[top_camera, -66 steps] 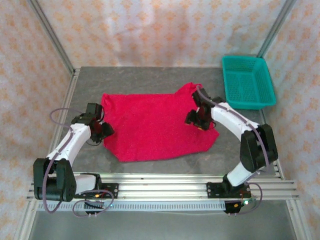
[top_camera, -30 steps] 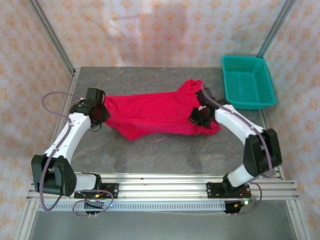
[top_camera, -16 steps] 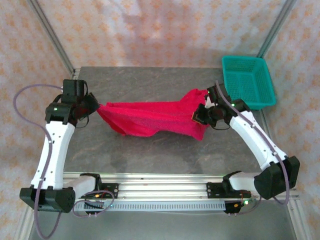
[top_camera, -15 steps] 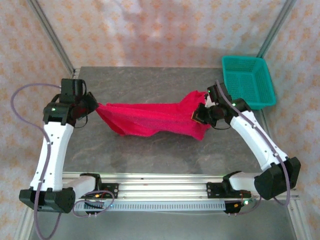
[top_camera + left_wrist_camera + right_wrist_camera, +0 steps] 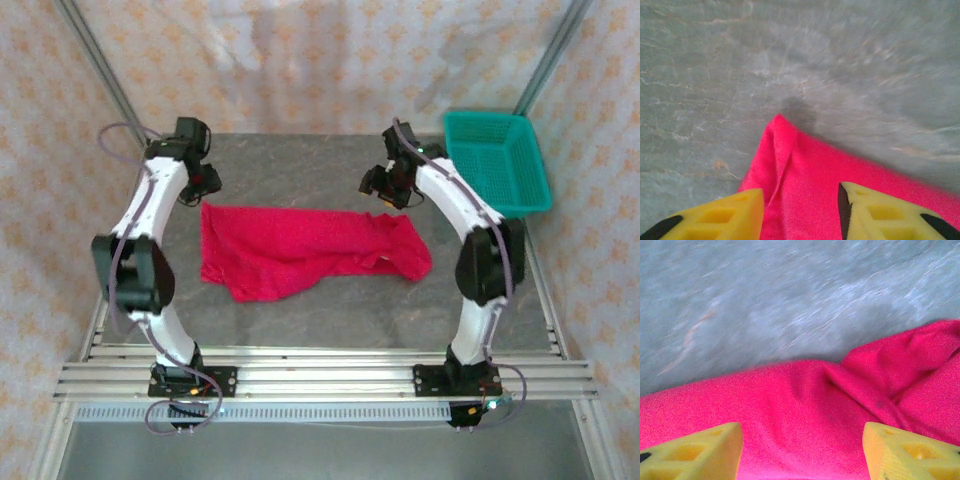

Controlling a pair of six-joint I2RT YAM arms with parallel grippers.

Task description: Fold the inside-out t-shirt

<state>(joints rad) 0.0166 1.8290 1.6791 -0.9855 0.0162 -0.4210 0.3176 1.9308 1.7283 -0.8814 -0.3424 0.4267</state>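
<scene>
The t-shirt lies mid-table, stretched from 9 to 3 o'clock. The basket sits at the table's 2 o'clock. The left gripper hangs at the t-shirt's 11 o'clock, the right gripper at 1 o'clock.

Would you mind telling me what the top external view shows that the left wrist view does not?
From above: the teal basket at the far right, the right gripper, and the whole t-shirt lying as a crumpled band. From the left wrist: a close look at the shirt's pointed corner between the open yellow fingers of the left gripper. Shared: red cloth on the grey table.
</scene>
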